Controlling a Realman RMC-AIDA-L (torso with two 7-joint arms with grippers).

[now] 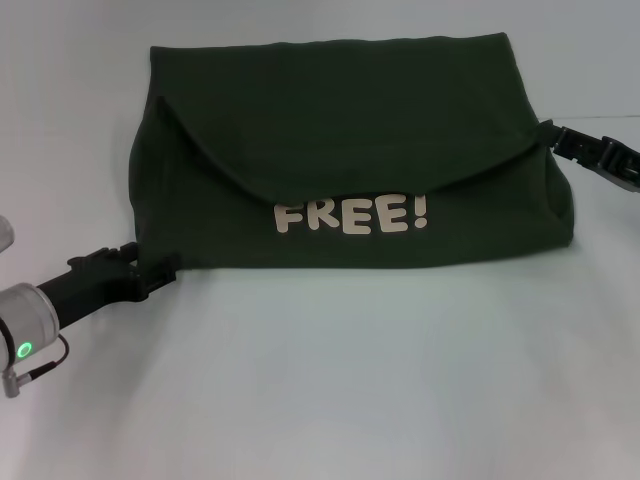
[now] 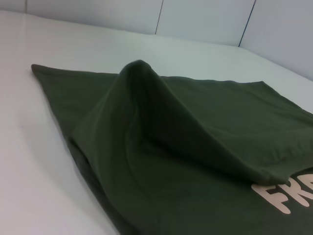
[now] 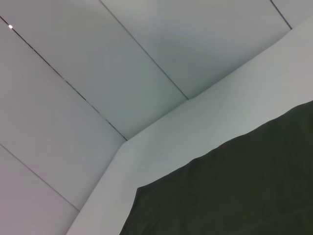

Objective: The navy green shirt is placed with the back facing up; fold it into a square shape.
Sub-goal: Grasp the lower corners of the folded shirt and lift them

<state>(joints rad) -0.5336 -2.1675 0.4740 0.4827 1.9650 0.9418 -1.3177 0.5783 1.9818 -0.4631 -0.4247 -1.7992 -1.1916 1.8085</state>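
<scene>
The navy green shirt (image 1: 340,120) is soft matt cloth, its white "FREE!" lettering (image 1: 352,215) a smooth flat print. The bench (image 1: 350,380) looks smooth, pale and faintly sheened. The left gripper (image 1: 165,270) is matt black plastic, its wrist cuff (image 1: 30,320) brushed silver metal.

You've got a plain white table (image 1: 330,400). The navy green shirt (image 1: 350,130) lies directly on it, folded, "FREE!" lettering (image 1: 352,215) showing near the shirt's front edge.
</scene>
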